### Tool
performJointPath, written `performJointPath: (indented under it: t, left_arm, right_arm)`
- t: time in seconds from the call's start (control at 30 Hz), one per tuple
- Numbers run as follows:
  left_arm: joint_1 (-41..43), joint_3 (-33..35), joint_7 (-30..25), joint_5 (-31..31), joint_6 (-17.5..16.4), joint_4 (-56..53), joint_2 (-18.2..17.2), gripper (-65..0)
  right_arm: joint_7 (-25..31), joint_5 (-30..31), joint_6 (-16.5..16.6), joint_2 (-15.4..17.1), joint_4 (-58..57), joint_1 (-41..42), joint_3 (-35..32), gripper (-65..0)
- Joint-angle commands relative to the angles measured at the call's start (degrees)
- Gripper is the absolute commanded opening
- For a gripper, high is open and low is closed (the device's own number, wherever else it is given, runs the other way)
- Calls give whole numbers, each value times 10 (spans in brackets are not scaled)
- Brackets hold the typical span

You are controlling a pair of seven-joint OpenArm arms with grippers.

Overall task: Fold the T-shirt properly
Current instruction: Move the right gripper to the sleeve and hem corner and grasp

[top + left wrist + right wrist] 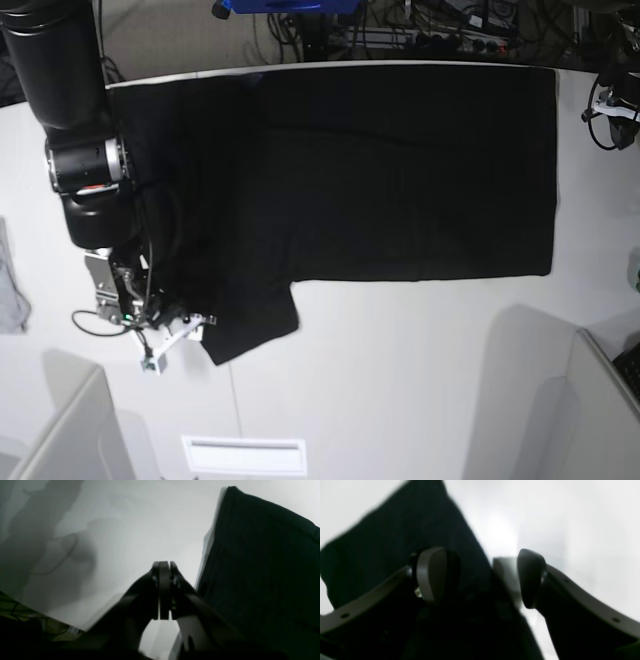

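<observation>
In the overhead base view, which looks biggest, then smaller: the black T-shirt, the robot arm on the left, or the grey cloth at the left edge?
1. The T-shirt, by far the largest.
2. The right arm, though it stands nearer the camera, so it looks bigger than it is.
3. The grey cloth, smallest; the picture's edge cuts it off.

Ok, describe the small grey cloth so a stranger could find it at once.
Start at the white table with the big black T-shirt spread over its far half. Go to the view's left edge, past the robot arm: the grey cloth lies there, small and pale, cut off by the frame.
</observation>
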Motion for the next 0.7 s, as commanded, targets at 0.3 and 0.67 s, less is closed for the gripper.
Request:
performJointPath:
  t: [0.3,0.67]
  left_arm:
    - [0,-5,-13,-5,0,9,-8,-650]
    - [-30,-1,-13,-5,0,1,-53,-566]
  right_arm:
    - [-6,4,3,1,11,-7,1,-389]
    - [-6,4,3,1,11,-17,2,-650]
